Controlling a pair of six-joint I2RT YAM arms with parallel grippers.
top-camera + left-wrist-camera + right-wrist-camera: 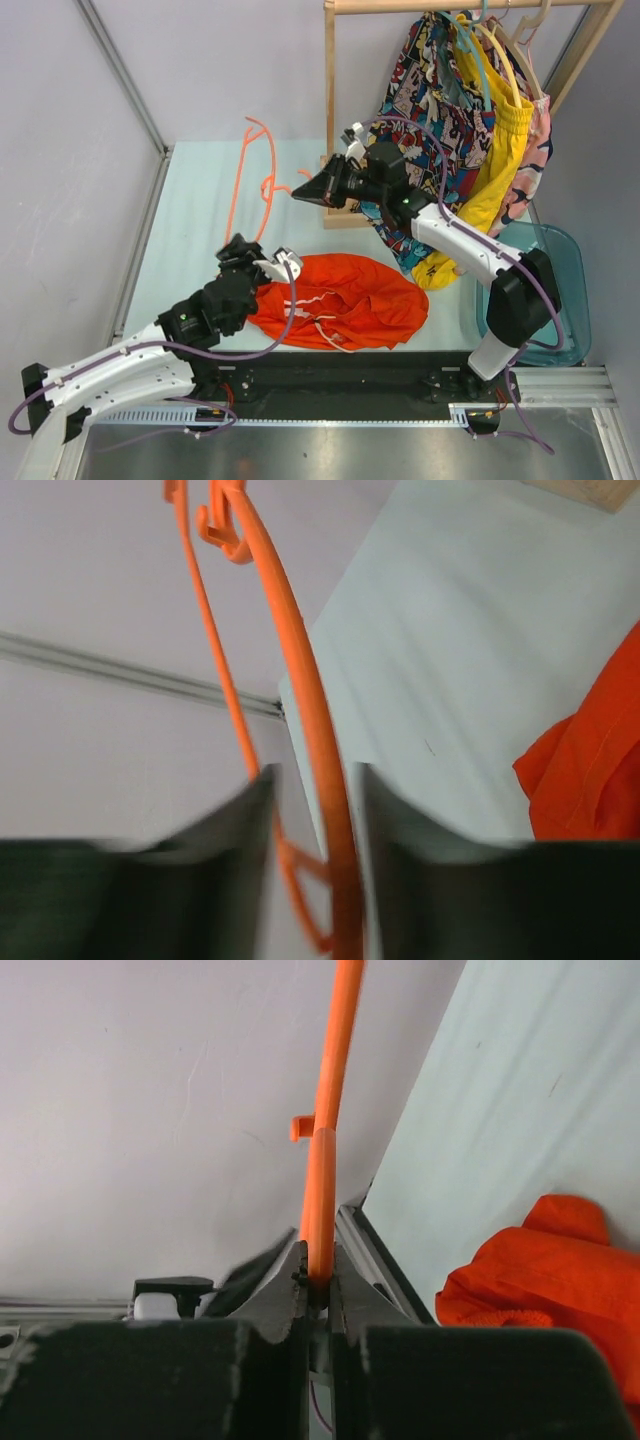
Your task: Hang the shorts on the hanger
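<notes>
The pale green worktop (190,210) showed bare surface left of the crumpled bright orange-red fabric shorts (345,300), which lay at its near edge. The thin orange plastic hanger (337,1070) was raised above it. The right claw (318,1275) was clamped on its bar, and one hanger arm ran between the parted left claw (312,780).
</notes>
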